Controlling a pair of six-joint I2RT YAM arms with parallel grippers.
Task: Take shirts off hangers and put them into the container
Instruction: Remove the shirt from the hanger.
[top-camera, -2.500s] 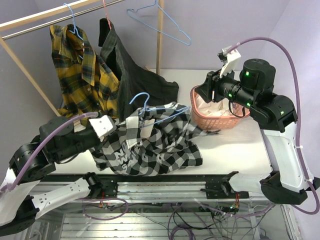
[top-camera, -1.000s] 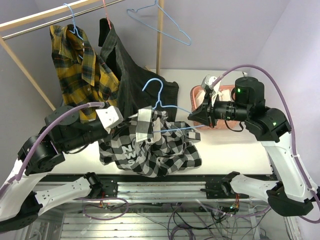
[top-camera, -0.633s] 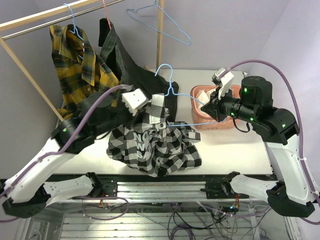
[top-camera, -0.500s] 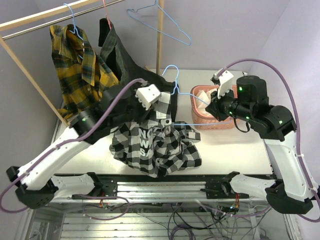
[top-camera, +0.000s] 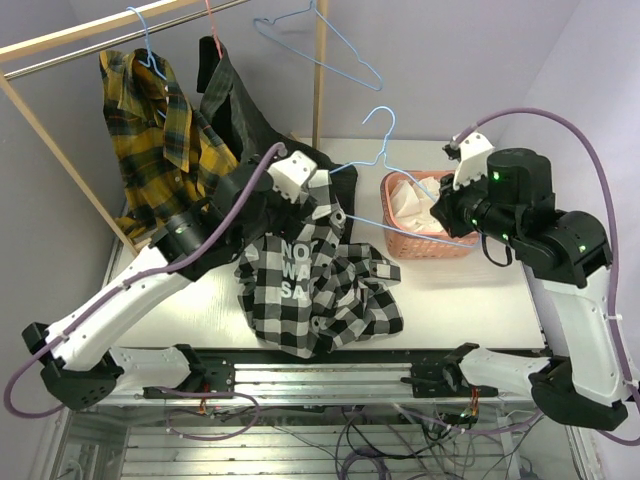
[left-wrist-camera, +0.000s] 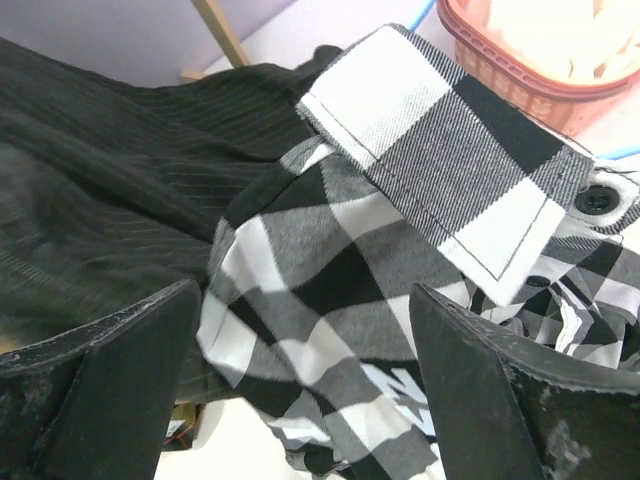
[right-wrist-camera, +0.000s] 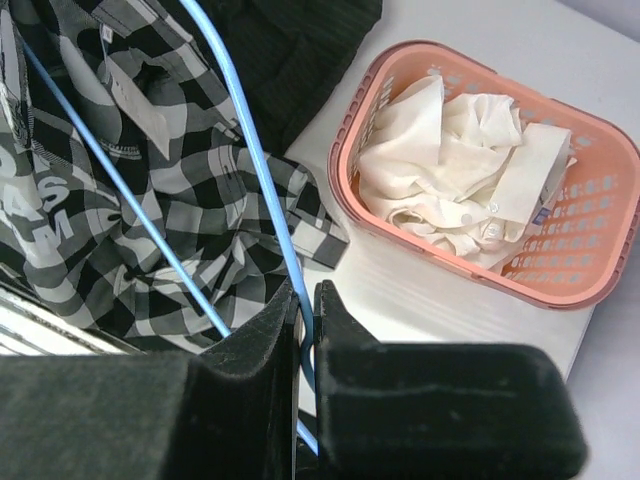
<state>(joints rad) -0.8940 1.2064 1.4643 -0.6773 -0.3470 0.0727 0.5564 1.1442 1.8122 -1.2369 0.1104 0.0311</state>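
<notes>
A: Is there any writing to read here?

B: Only on the checked shirt (top-camera: 318, 300). From above, white block letters (top-camera: 293, 272) run down its front in three rows: "NO", then "WA", then "SA".

A: Are those whole words?

B: I can't tell. Folds in the cloth hide whatever comes next to them.

A: What does the right wrist view give?

B: The same print at the left edge, "AS" above "AM", with both rows cut off by the frame.

A: And the left wrist view?

B: Only a sliver of one white letter low on the cloth, too little to read.
</notes>
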